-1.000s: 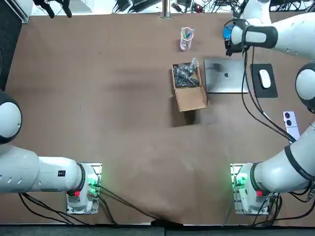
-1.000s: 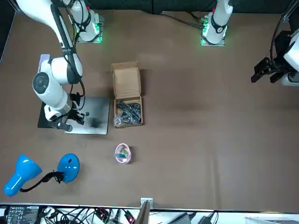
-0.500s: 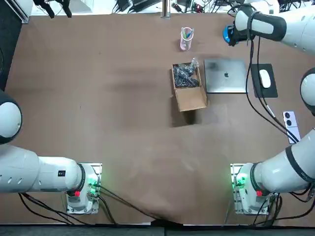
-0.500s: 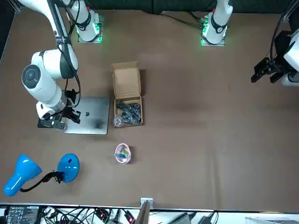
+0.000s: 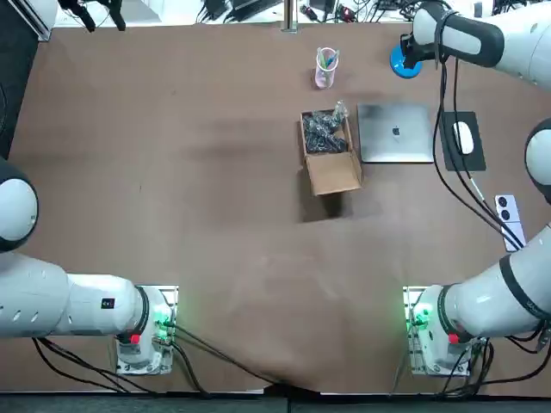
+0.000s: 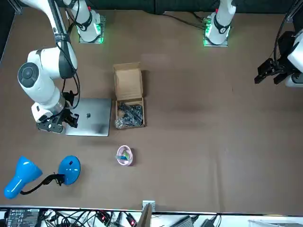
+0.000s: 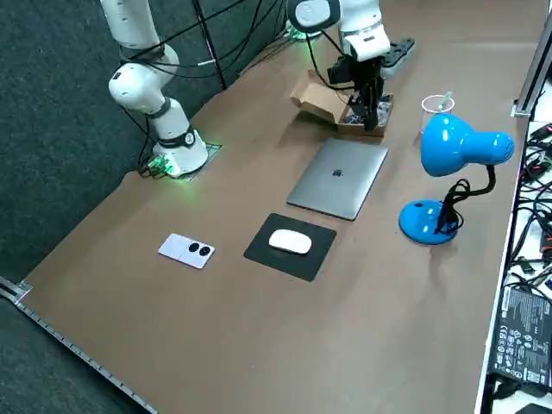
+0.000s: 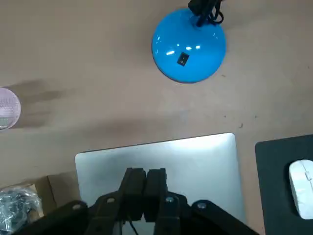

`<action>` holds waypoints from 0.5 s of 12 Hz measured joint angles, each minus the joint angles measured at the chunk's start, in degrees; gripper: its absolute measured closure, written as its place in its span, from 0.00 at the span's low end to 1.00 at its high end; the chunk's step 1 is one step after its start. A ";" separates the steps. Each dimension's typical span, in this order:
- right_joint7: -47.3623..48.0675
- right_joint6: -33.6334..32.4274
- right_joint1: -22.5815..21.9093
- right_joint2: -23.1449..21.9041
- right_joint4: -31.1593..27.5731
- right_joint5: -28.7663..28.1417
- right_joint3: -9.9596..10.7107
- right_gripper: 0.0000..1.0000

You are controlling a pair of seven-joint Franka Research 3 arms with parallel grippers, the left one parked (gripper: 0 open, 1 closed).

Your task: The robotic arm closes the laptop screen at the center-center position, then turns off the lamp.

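- right gripper (image 6: 52,125) has lifted up away from the laptop since a second ago; laptop and lamp haven't moved.
- i see its fingers (image 8: 135,180) pressed together, narrow, gripping nothing.
- laptop lid is down flat, silver, logo up. it lies in the far right part of the table (image 5: 215,215), just beside the cardboard box (image 5: 331,163).
- wrist view: fingers hang above the closed lid. the blue lamp base (image 8: 188,46) is past the lid's edge, apart from the laptop, with a small black switch (image 8: 183,59) on top.
- lamp stands near the table's far edge, with a thin black neck and a blue head.
- mouse (image 5: 463,137) sits on a black pad (image 5: 472,162), on the laptop's side away from the box.
- pink cup (image 5: 325,67) stands beyond the box, toward the far edge.
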State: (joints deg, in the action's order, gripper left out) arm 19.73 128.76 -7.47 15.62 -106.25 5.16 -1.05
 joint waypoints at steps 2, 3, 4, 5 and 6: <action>1.62 -1.87 -0.49 0.70 1.93 1.68 -0.03 0.96; 3.36 -3.48 -0.92 1.38 3.60 3.35 -0.07 0.96; 5.18 -5.19 -1.48 2.25 5.43 5.17 -0.13 0.96; 6.94 -6.90 -2.17 3.24 7.32 6.87 -0.20 0.96; 8.87 -8.12 -2.91 4.22 8.84 8.11 -0.23 0.96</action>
State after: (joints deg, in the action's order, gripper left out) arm 28.59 120.64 -10.38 19.84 -97.41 13.26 -1.28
